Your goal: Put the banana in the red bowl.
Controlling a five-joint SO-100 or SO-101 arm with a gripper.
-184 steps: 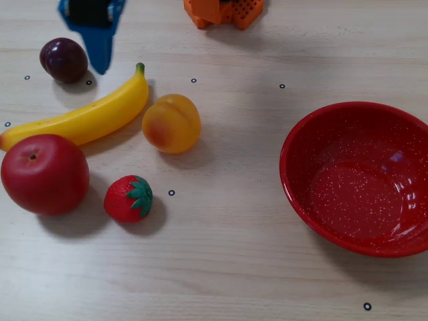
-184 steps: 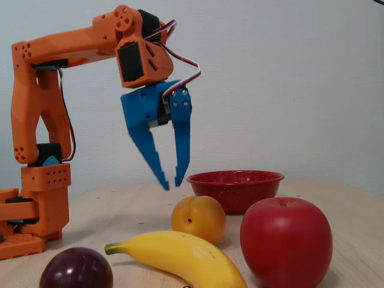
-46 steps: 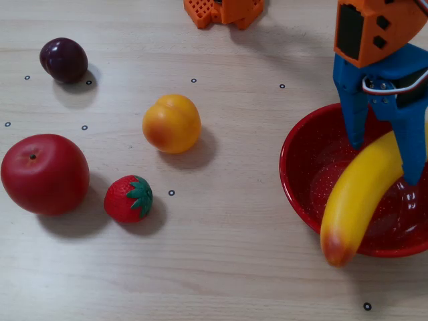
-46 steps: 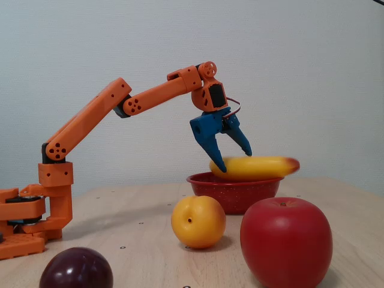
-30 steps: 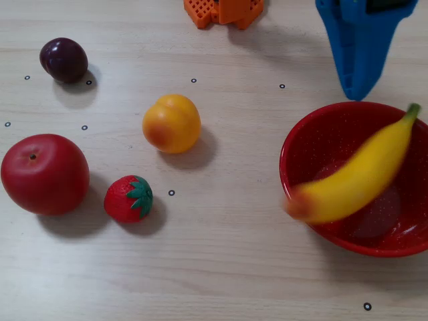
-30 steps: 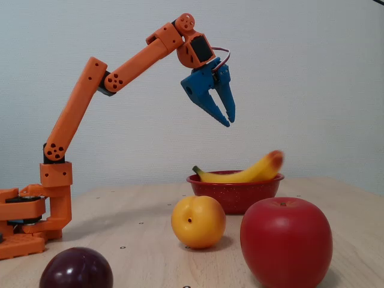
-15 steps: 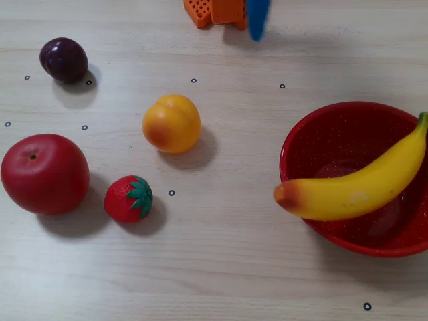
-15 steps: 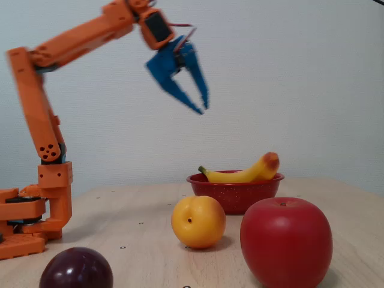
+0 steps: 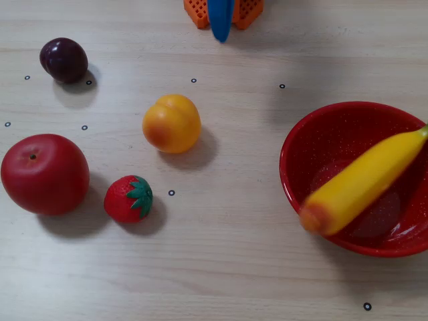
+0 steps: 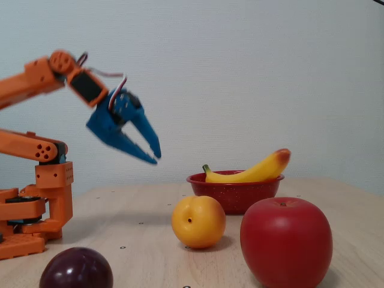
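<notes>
The yellow banana [image 9: 364,180] lies slanted across the red bowl [image 9: 348,130] at the right in a fixed view. Its orange-red end sticks out over the bowl's near-left rim and its green stem reaches the right rim. In the other fixed view the banana [image 10: 252,173] rests on the bowl [image 10: 234,192] with its orange end raised. The blue gripper [image 10: 155,158] hangs in the air far left of the bowl, near the arm's base, shut and holding nothing. From above only the gripper's tip [image 9: 221,37] shows at the top edge.
A peach [image 9: 171,123], a strawberry [image 9: 128,198], a red apple [image 9: 44,174] and a dark plum [image 9: 63,59] sit on the wooden table left of the bowl. The orange arm base [image 10: 36,204] stands at the far side.
The gripper let go of the banana over the bowl, and the banana dropped in and rocked. The arm has lifted and swung back toward its base.
</notes>
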